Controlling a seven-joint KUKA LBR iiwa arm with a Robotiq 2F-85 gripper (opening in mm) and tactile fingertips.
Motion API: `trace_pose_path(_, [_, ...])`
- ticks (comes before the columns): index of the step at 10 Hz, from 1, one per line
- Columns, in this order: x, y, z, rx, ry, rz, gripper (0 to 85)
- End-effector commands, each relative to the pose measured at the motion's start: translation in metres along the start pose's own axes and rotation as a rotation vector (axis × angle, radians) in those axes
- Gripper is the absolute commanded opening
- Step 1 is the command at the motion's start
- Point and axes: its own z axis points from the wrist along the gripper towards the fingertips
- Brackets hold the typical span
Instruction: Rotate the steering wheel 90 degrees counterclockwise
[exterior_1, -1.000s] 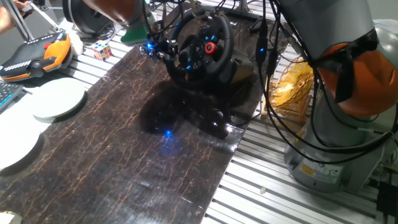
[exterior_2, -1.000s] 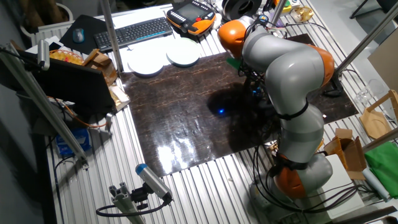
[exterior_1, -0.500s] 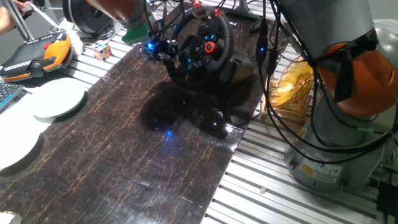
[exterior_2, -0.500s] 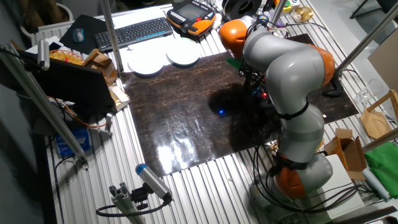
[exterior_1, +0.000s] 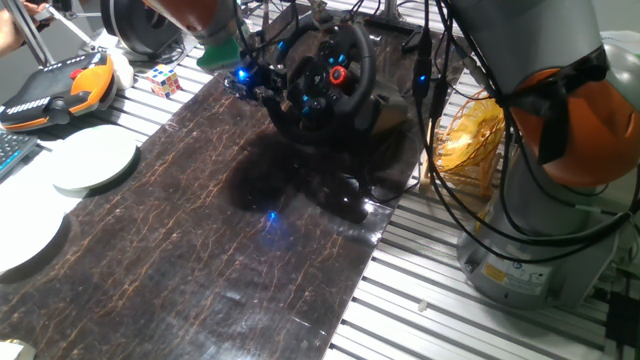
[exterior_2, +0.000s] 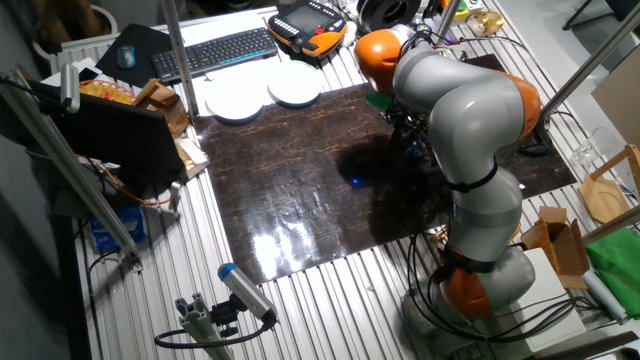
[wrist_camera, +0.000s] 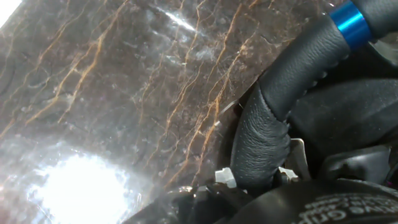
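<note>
We find the steering wheel (exterior_1: 322, 75) at the far edge of the dark marble mat (exterior_1: 230, 240), its rim (wrist_camera: 273, 118) crossing the right part of the hand view, cut off. The gripper (exterior_1: 250, 78) sits at the wheel's left side; it holds the rim. In the other fixed view the arm (exterior_2: 465, 100) hides the wheel.
</note>
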Motion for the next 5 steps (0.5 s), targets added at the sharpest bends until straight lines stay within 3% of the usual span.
trace_pose_path(1, [0.0044, -0.0004, 0.0003, -0.004, -0.011, 0.010, 0.7])
trace_pose_path(3, [0.0088, -0.0006, 0.0010, -0.002, -0.031, 0.017, 0.7])
trace_pose_path(5, [0.0107, -0.0013, 0.0012, -0.005, -0.026, 0.012, 0.7])
